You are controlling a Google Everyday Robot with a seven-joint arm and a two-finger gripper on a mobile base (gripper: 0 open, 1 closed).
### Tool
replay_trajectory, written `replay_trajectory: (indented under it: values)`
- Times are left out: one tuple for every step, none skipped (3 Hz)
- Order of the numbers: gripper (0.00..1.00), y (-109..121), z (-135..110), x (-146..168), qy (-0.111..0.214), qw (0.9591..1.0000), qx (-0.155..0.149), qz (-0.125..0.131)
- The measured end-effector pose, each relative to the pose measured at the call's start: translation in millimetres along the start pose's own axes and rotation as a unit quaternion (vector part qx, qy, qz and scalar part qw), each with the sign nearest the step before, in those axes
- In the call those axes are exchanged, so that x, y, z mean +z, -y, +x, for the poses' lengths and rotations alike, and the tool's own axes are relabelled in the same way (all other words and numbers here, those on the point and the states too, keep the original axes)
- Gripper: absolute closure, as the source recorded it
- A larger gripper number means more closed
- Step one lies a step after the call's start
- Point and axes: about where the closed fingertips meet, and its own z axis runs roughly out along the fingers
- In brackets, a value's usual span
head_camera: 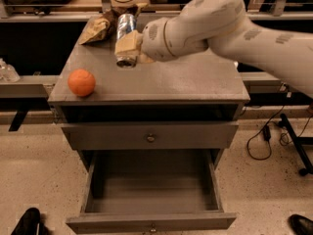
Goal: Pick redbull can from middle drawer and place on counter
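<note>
My gripper (129, 46) is shut on the redbull can (125, 29), a slim silver can held tipped well over. It hangs over the rear left part of the counter (195, 80); I cannot tell if it touches the surface. The pale fingers (126, 44) wrap the can's lower half. The white arm reaches in from the upper right. The middle drawer (151, 192) stands pulled open below, with a bare grey floor. The white bowl is hidden behind the arm.
An orange ball (81, 82) sits on the counter's front left corner. A crumpled brown bag (98, 27) lies at the back left, just beside the can. A closed drawer front (150, 137) with a knob is above the open drawer. Cables trail on the floor at right.
</note>
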Motion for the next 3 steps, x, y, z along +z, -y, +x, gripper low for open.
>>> replay_trajectory:
  values:
    - [1.0,-18,7,29,0.081,0.9955,0.006,-0.051]
    - [1.0,-65,-7,22,0.146,0.9765,0.044,-0.152]
    - [1.0,-129,-19,-24,0.172,0.9367,0.109,-0.285]
